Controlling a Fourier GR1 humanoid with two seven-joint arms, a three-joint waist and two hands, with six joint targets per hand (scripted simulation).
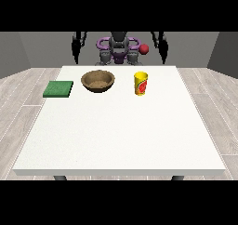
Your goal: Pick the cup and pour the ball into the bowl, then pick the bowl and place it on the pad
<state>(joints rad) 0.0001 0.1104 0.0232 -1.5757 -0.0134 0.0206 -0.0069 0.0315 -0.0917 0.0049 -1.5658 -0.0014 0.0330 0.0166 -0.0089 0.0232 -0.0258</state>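
Note:
A yellow cup (141,83) with a red mark stands upright on the white table (121,135), right of centre towards the far side. A red ball (144,49) shows above and behind the cup, in front of the robot's body and apart from the cup. The brown bowl (98,80) sits left of the cup with a gap between them. A green pad (58,89) lies flat near the table's left edge. The hand at the view's left (76,56) and the hand at the view's right (162,56) hang beyond the far edge, fingers straight, holding nothing.
The robot's torso (119,49) stands behind the table's far edge. Wide bare tabletop stretches from the objects to the near edge. Wooden floor surrounds the table.

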